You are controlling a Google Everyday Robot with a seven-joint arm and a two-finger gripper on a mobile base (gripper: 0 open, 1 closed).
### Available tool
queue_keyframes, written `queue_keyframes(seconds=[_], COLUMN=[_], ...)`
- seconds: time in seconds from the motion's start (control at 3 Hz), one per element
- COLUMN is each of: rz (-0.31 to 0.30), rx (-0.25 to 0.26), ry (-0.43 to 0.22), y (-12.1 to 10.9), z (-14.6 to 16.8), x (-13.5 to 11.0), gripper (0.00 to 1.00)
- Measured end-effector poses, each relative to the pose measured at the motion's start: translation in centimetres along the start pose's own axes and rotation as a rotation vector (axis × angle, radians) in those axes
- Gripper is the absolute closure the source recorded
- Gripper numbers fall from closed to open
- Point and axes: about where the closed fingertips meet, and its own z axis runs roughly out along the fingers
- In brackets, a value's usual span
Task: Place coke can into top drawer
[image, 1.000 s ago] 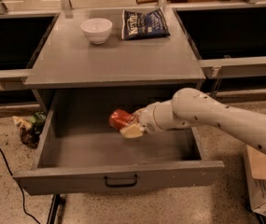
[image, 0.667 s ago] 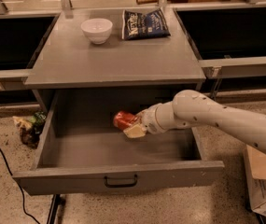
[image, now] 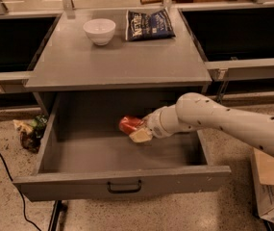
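Your coke can is inside the open top drawer, in its far half and a little right of centre. It lies on its side with one end pointing left, and you cannot tell whether it touches the drawer floor. The gripper is opening around the can's right end, with one pale finger showing just under it. The white arm reaches in from the right, over the drawer's right wall. The drawer is pulled well out towards you, its grey front panel nearest and the black handle at the panel's centre. Above it, on the grey cabinet top, you have a white bowl a little left of centre and a dark blue chip bag just to its right. A cardboard box sits on the floor at the near right, some crumpled wrappers lie on the floor to the left of the drawer, and a black cable trails along the near left.
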Motion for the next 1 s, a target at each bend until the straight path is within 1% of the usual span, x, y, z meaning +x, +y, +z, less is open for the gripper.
queue_keyframes(seconds=[0.33, 0.67, 1.0], rz=[0.0, 0.001, -0.005], rx=[0.001, -0.005, -0.005], ry=[-0.001, -0.042, -0.117], y=[0.0, 0.3, 1.2], z=[0.0, -0.4, -2.4], x=[0.0, -0.3, -0.9], gripper=[0.11, 0.0, 0.0])
